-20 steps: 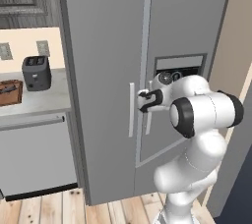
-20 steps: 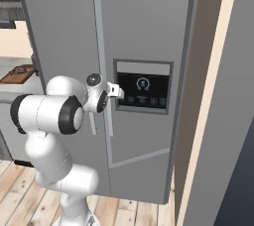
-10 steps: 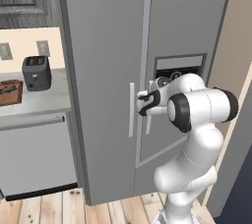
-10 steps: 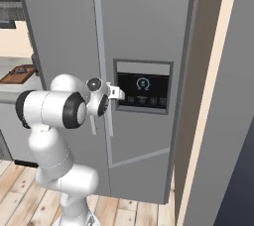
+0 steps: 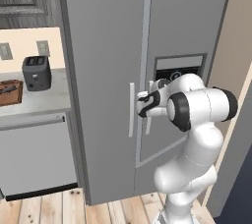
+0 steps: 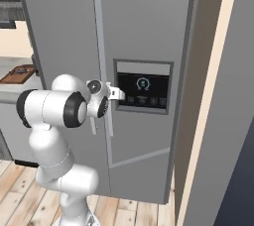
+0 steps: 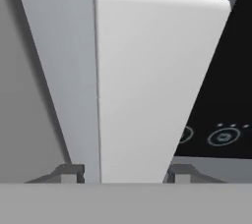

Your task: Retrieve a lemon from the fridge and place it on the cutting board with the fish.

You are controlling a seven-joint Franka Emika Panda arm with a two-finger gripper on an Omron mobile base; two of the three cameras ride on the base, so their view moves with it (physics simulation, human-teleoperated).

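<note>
At the closed fridge (image 5: 108, 70), gripper (image 7: 125, 171) fingers flanking right door's pale handle (image 7: 152, 80), grip unclear

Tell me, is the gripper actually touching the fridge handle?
Cannot tell. In the hand view the handle stands between the two fingertips, close at the right side with a gap at the left, but no view shows plain contact.

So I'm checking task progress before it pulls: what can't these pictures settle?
- Lemon: behind the shut doors of the fridge.
- Fish: cutting board is cut by the left base view's edge; too small in the right base view.
- Gripper contact with the handle: unclear from the hand view's angle.
</note>
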